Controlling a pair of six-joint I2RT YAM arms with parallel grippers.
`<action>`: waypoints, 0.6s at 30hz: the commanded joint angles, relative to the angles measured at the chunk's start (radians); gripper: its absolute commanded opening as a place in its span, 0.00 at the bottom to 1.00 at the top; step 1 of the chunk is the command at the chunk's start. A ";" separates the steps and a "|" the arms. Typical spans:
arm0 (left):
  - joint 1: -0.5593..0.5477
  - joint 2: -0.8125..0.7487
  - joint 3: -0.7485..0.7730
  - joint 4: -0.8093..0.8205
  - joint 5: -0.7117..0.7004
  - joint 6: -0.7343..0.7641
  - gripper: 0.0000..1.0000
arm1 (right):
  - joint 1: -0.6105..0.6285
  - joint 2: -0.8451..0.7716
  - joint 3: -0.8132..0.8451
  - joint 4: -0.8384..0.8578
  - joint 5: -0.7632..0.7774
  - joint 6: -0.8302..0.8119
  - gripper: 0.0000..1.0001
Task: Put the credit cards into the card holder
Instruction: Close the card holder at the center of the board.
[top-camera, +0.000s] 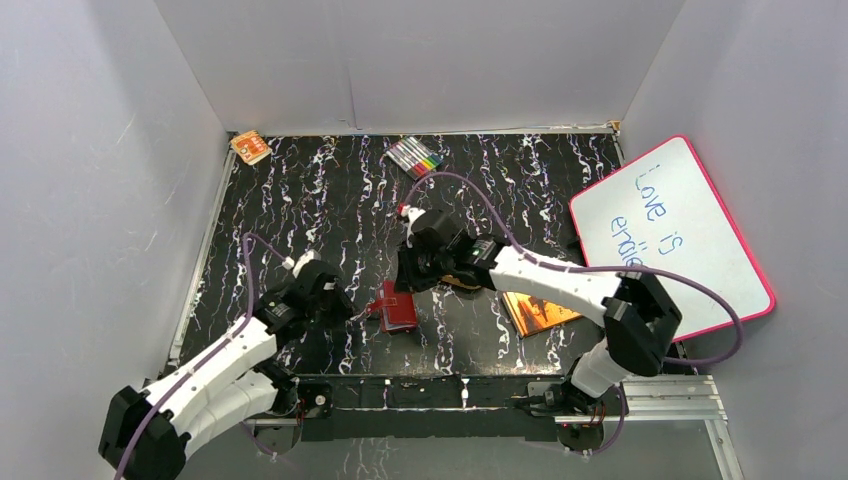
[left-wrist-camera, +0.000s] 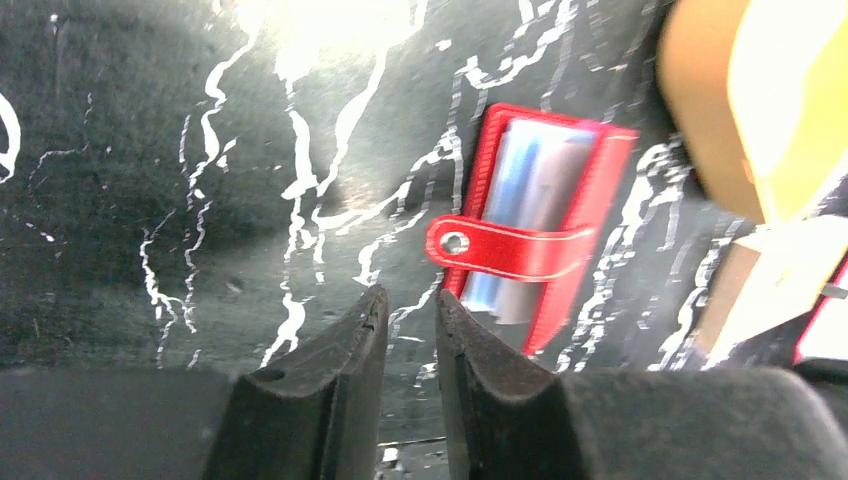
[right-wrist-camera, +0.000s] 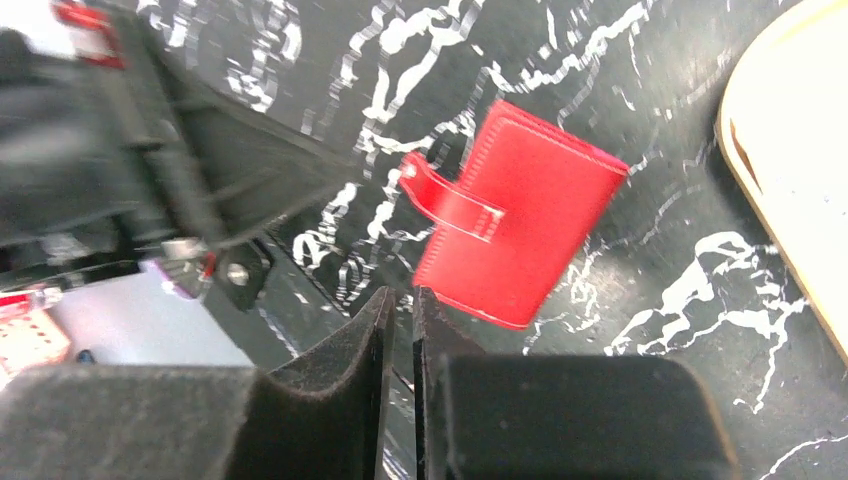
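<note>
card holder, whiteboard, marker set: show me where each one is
card holder (right-wrist-camera: 540, 220): right wrist view, on its red outer cover.
whiteboard (top-camera: 700, 270): top external view, on its white writing face.
marker set (top-camera: 415, 157): top external view, middle of the pack.

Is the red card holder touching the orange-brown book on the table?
Apart. The top view shows the card holder lying left of the book, with a strip of bare black table between them.

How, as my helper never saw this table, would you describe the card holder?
On the black marbled table, look centre, toward the near edge. The card holder is the red wallet with a snap strap; the nearby book is orange.
</note>
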 joint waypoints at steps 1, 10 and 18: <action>-0.004 -0.059 0.080 -0.046 -0.054 0.001 0.29 | 0.000 0.071 -0.054 0.065 -0.014 -0.003 0.19; -0.004 0.025 0.118 0.067 0.054 0.043 0.57 | 0.002 0.226 -0.045 0.127 -0.060 0.017 0.19; -0.004 0.165 0.117 0.155 0.090 0.072 0.62 | 0.002 0.260 -0.064 0.121 -0.058 0.021 0.20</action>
